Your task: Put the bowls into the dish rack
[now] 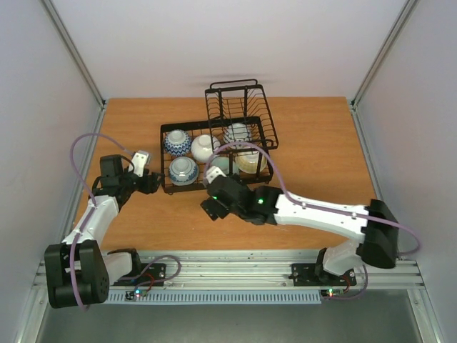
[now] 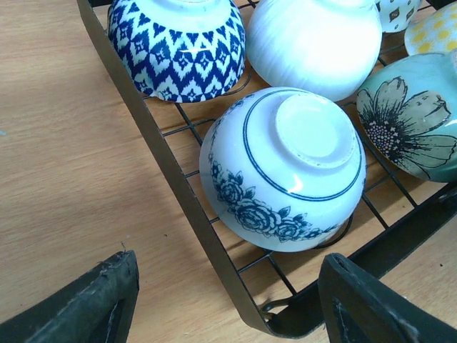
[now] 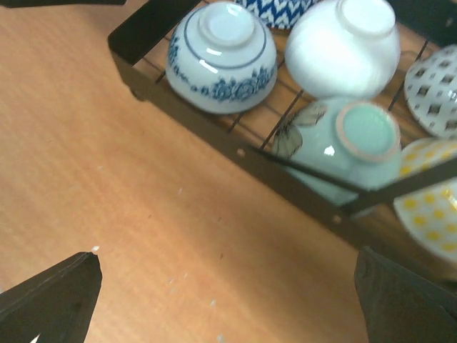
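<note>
Six bowls (image 1: 183,170) sit inverted in the dish rack (image 1: 163,158) at frame centre, so loading looks finished. Left gripper (image 2: 228,271) and right gripper (image 3: 228,256) both gape, empty.

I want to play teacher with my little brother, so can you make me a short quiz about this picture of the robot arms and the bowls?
1. True or false: the rose-patterned bowl lies upside down in the dish rack.
2. What is the right gripper holding? A) a bowl B) nothing C) a spoon
3. What colour is the bowl with the big flower on its side?
Key: 1 true; 2 B, its jaws stand open over the bare table; 3 pale green.
</note>
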